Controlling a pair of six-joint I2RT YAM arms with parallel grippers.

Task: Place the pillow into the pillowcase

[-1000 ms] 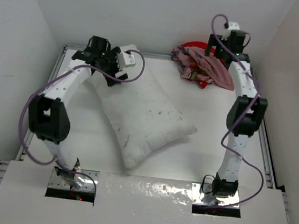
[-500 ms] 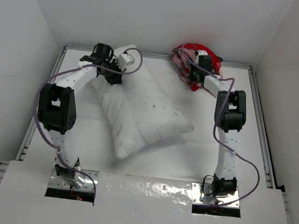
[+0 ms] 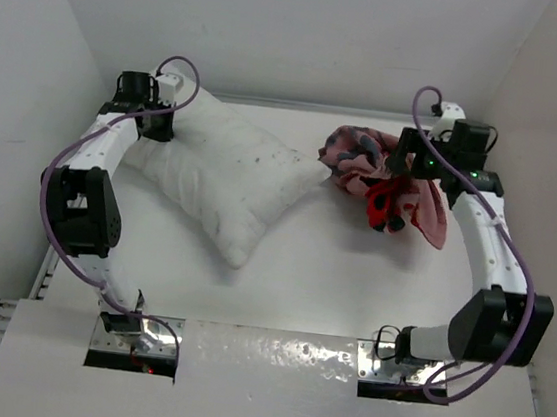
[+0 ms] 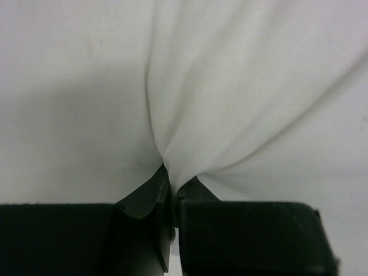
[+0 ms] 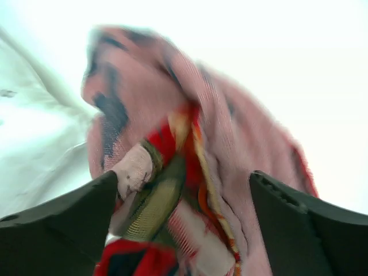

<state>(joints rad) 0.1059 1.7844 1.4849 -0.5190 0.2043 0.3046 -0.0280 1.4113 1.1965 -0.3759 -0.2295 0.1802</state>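
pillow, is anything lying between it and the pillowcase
Nothing visible does: a corner of the pillow almost touches the crumpled pillowcase. No open mouth of the pillowcase shows in any view, though.

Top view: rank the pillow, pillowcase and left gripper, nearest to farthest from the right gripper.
1. pillowcase, right at the right gripper.
2. pillow, left of it, mid-table.
3. left gripper, far left, pinching the pillow's left end.
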